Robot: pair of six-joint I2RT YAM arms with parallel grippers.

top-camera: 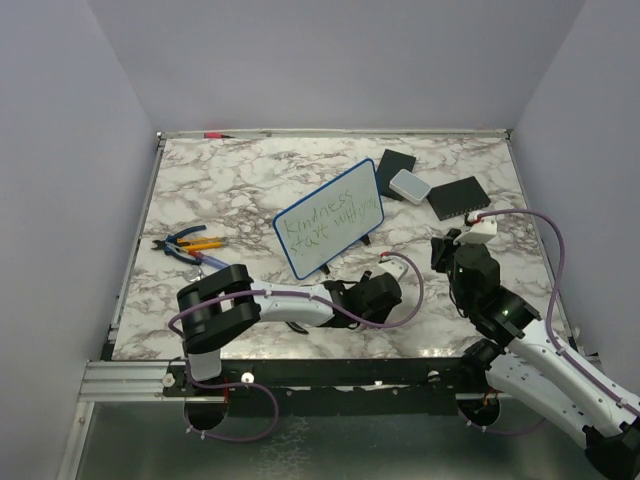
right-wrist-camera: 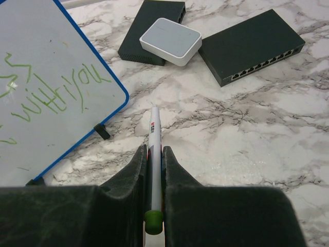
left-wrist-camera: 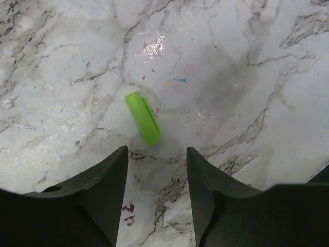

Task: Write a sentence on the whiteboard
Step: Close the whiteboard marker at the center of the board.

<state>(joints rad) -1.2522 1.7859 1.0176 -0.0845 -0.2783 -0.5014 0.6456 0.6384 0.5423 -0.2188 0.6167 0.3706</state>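
**Writing looks done; cap next**

Whiteboard [top-camera: 330,218] stands propped at centre; sentence [top-camera: 325,222] runs two green lines ending "with you", so you're prob. at wrap-up. R gripper [right-wrist-camera: 154,150] sits near board's right edge, not touching, clamped tight on marker [right-wrist-camera: 155,121] (one end pokes fwd). L gripper [left-wrist-camera: 157,150] hangs half open, empty, over green cap [left-wrist-camera: 144,117] on table [left-wrist-camera: 257,77]: lower, straddle it squarely.
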